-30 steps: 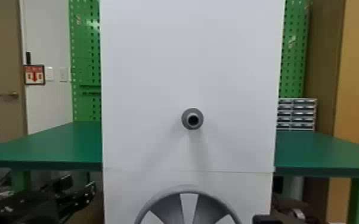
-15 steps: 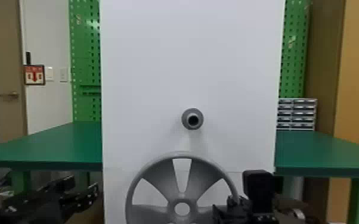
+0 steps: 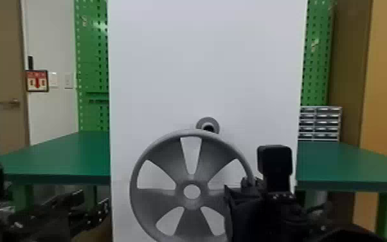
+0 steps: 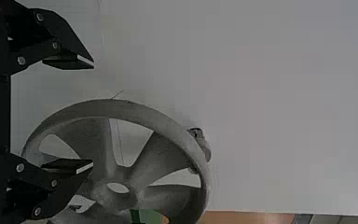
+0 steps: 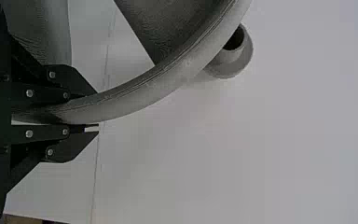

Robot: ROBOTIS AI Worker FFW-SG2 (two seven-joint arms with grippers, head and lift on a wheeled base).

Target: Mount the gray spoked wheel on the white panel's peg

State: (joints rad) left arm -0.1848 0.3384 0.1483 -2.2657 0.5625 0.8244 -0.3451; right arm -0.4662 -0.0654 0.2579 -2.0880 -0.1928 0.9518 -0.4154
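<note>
Wheel (image 3: 167, 162), gray, 1 pc., five wide spokes, round hole in hub (image 3: 180, 193). Upright, in front of white panel (image 3: 202, 64); off the peg. Top rim overlaps lower edge of peg (image 3: 207, 123) in head view; hub sits below peg & slightly to its L. Contact w/ peg or panel: can't tell.

Peg: short gray tube w/ open end, round base on panel.

R gripper (image 3: 246, 196): at wheel's R side. Fingers (image 5: 70, 79) nearly together, one each side of rim (image 5: 168, 84), rim held btwn.

L gripper (image 3: 94, 196): low, L of panel in head view. Fingers (image 4: 70, 60) wide apart, nothing held; in L wrist view, wheel lies beyond one of them.

Surroundings: green tabletop, L (image 3: 74, 157); green tabletop, R (image 3: 340, 161); green pegboard, L (image 3: 93, 54); green pegboard, R (image 3: 316, 70); small drawer unit (image 3: 319, 124) by R tabletop; door w/ handle (image 3: 9, 80), far L; red-&-white sign (image 3: 37, 81) on wall nr. door.
</note>
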